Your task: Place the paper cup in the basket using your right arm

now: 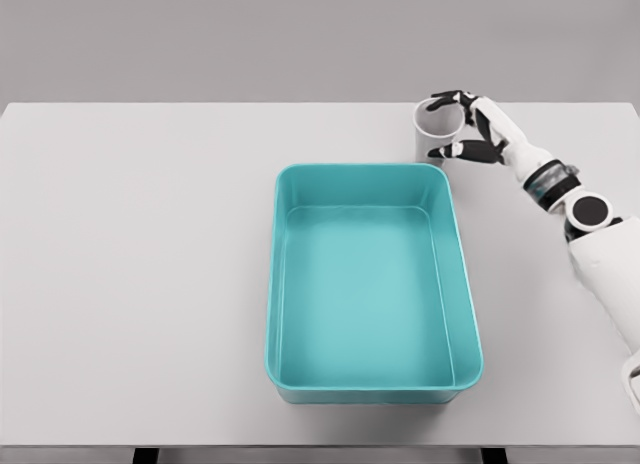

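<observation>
Tabletop [130,284]: pale grey, spans the whole view, carries everything. Basket [372,178]: teal rectangular bin, sits roughly mid-tabletop, long axis running away from the robot, inside bare. Right arm enters from the right of the basket, white segments with a dark wrist joint, angled up toward the basket's far right corner. Right hand [472,129]: just beyond that corner, fingers curled around the paper cup, dark fingertips wrapped over its right side and rim. Paper cup [434,134]: white, upright, open top visible, standing on the tabletop just behind the basket's far right corner, outside the basket. Only the basket's far rim lies between cup and basket interior.
</observation>
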